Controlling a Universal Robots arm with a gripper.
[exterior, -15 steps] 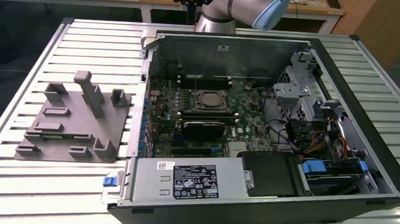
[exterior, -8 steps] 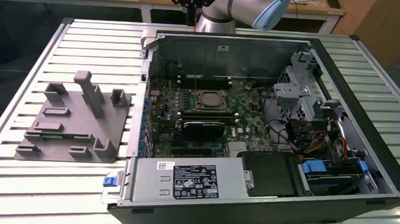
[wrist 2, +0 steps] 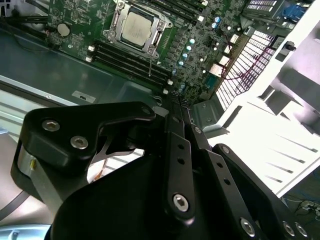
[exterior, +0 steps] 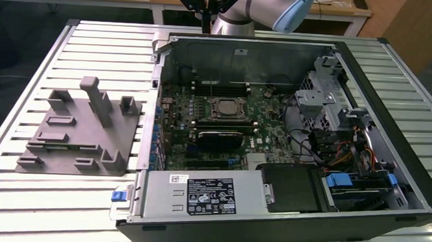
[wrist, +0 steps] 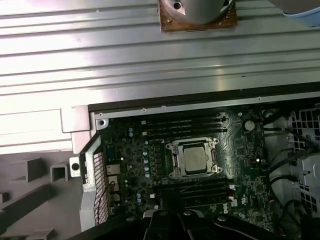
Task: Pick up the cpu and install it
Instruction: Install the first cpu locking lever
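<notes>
High over the open case (exterior: 240, 56), at top centre of the exterior view: gripper (wrist 2: 176, 108), closed right down, nothing between, nothing held. Clear of the board, touching nothing. Hung from the pale arm (exterior: 275, 9).

Below and well apart from it, cpu (wrist: 195, 157): small, flat, square, pale silver-grey metal top with a dull sheen. Lying level in the socket frame (wrist: 175, 162), metal bracket round its edges, top face left bare. Upper middle of the green motherboard (exterior: 274, 134) in the exterior view, a little above frame centre. Black memory slots (wrist: 182, 125) in rows on two opposite sides of the socket.

Further out: silver box (exterior: 205, 194) with black label along the case's near edge, lower centre of the exterior view. Metal drive cage (exterior: 319, 98) and loose cables (exterior: 331, 153) toward the exterior view's right. Grey fixture (exterior: 77, 131) outside the case, on the exterior view's left, standing on the slatted metal table (exterior: 29, 52).
</notes>
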